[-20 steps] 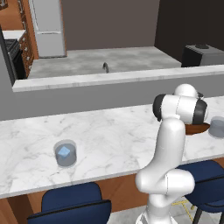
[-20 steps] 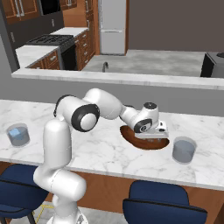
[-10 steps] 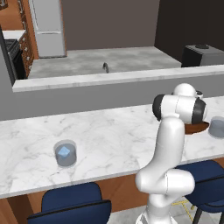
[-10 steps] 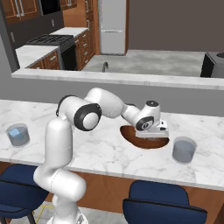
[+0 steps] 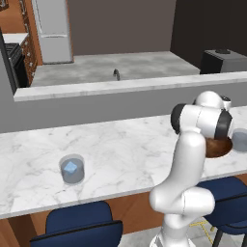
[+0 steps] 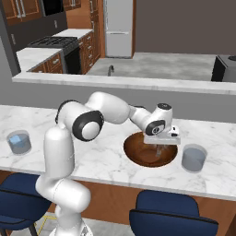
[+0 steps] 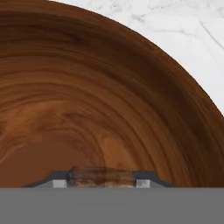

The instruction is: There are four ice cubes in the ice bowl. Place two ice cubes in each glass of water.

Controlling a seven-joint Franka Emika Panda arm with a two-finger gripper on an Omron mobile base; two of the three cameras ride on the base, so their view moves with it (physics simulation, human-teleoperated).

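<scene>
No labels or writing legible anywhere. White marble bench point(image 6: 106, 156), grey-veined, blue stools below. Behind: grey pass-through ledge, steel fridge point(image 6: 119, 27), stove point(image 6: 53, 44), wood cabinets. Claw point(image 6: 159, 151) down inside ice bowl point(image 6: 138, 154), fingertips clenched on a translucent ice cube point(image 7: 102, 176). One glass of water point(image 6: 193, 158) just right of bowl; the other glass point(image 5: 72, 169) far left, a cube inside.
</scene>
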